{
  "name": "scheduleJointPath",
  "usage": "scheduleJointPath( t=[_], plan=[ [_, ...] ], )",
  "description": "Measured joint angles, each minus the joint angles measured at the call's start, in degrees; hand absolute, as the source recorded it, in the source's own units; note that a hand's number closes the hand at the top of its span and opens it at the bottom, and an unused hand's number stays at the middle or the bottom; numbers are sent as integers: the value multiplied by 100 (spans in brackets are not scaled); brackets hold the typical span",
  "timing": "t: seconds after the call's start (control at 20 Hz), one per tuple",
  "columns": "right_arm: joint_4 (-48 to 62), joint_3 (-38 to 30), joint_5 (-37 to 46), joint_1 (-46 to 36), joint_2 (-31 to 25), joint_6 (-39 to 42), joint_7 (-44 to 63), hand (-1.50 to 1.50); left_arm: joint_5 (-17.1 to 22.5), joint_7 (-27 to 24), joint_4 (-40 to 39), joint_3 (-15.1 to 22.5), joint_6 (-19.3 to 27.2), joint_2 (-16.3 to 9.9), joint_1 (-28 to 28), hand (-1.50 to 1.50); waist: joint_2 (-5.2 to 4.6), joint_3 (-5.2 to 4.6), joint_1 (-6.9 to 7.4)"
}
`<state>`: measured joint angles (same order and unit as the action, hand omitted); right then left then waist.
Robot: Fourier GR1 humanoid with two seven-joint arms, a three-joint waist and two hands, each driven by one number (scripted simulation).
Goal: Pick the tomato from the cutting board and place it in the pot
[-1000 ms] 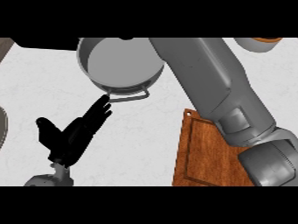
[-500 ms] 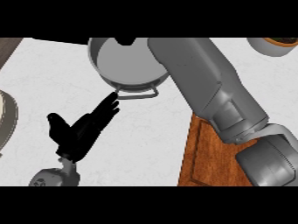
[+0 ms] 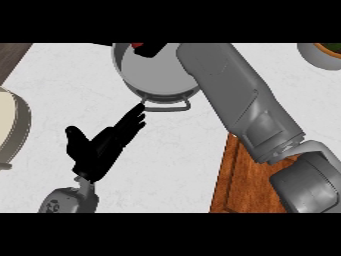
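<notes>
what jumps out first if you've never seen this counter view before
The big grey right forearm dominates, running diagonally from the lower right up over the pot at top centre, where a bit of red, probably the tomato, shows beside a black robot hand. At lower left the left robot hand rests open, fingers pointing toward the pot's handle. A wooden cutting board lies under the forearm.
</notes>
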<state>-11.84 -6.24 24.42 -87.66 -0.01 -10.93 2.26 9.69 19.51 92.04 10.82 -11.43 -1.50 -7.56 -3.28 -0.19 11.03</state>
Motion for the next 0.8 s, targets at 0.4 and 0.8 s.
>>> scheduleJointPath(
  t=[0.4,0.8],
  plan=[
    [105,-588,-875,156,0,-172,-694,-150,-31,23,-85,69,1,80,-194,0,-47,4,149],
    [231,-764,-1137,161,1,-883,-1169,-150,-31,16,-122,-12,28,47,-168,0,-13,1,13]
  ],
)
